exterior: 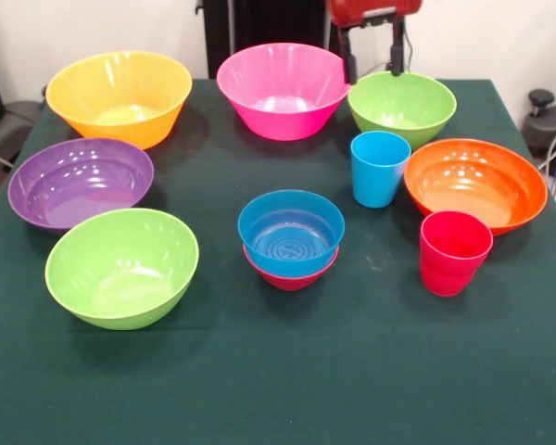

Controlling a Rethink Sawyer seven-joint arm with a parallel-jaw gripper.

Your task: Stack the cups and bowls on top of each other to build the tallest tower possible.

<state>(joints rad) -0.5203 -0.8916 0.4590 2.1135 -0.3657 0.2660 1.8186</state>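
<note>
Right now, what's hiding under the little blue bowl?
A small red bowl sits under the blue bowl; only its rim and lower side show. The rest is covered.

Gripper (pixel 372 57): body cut off by the top edge; part of it and two dark fingers show. Red bowl (pixel 291 275): mostly hidden beneath the nested blue bowl (pixel 291 232).

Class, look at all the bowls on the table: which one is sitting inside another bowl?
The small blue bowl at the centre. It is nested in a red bowl, whose rim peeks out beneath it; every other bowl sits alone on the cloth.
</note>
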